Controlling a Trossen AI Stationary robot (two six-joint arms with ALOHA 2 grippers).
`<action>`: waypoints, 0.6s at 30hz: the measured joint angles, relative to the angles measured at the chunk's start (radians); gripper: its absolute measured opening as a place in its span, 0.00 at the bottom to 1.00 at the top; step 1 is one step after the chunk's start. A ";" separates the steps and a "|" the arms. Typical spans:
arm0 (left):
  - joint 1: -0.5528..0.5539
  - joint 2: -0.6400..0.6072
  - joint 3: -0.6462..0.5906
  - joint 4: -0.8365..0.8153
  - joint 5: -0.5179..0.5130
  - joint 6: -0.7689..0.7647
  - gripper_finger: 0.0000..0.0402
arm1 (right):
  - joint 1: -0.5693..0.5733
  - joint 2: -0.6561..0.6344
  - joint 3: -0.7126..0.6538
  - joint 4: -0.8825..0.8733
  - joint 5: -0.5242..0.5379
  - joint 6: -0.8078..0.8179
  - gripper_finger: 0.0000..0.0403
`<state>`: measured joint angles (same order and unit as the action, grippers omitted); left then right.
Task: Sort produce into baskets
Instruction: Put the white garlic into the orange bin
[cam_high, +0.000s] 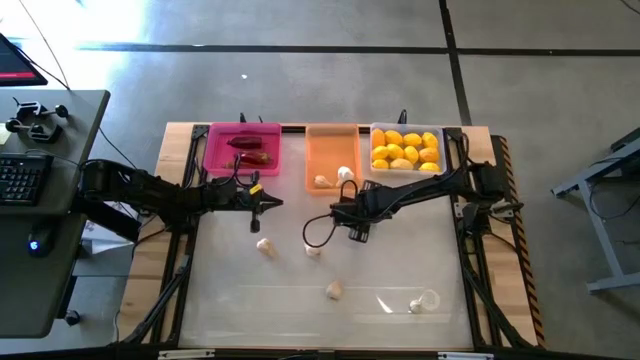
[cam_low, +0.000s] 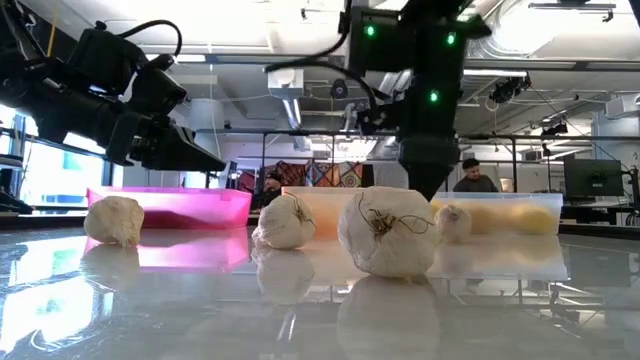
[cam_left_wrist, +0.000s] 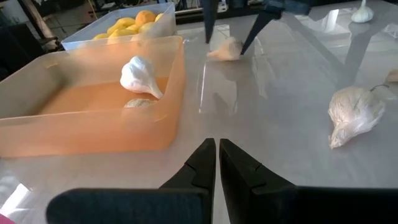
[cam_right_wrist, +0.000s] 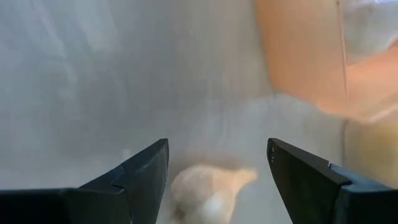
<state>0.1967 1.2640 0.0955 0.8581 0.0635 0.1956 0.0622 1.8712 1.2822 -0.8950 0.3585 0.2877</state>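
Observation:
Dark red chilies lie in the pink basket (cam_high: 245, 148). The orange basket (cam_high: 335, 158) holds two garlic bulbs (cam_left_wrist: 140, 74). Yellow lemons fill the clear basket (cam_high: 405, 150). My right gripper (cam_right_wrist: 217, 152) points down, open, just in front of the orange basket, and its fingers stand on either side of a garlic bulb (cam_right_wrist: 208, 190) on the table without touching it. In the left wrist view the same bulb (cam_left_wrist: 225, 50) lies between those fingers. My left gripper (cam_left_wrist: 216, 146) is shut and hovers near the orange basket's near left corner, holding nothing.
More loose garlic bulbs lie on the glossy table: one (cam_high: 265, 245) below my left gripper, one (cam_high: 313, 250) beside a black cable loop (cam_high: 315, 235), one (cam_high: 335, 290) nearer the front. A clear plastic scrap (cam_high: 428, 298) with a small bulb sits front right.

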 joint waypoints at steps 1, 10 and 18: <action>0.000 0.000 0.000 0.000 0.000 -0.004 0.02 | 0.003 -0.001 0.015 -0.029 -0.013 0.040 0.65; 0.000 0.000 0.000 0.000 0.000 -0.003 0.02 | -0.018 -0.005 0.043 -0.187 -0.081 0.539 0.65; 0.000 0.000 0.000 0.000 0.000 -0.002 0.02 | -0.037 -0.005 0.043 -0.178 -0.054 0.761 0.65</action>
<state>0.1967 1.2640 0.0952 0.8581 0.0639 0.1932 0.0256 1.8660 1.3254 -1.0725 0.3042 1.0488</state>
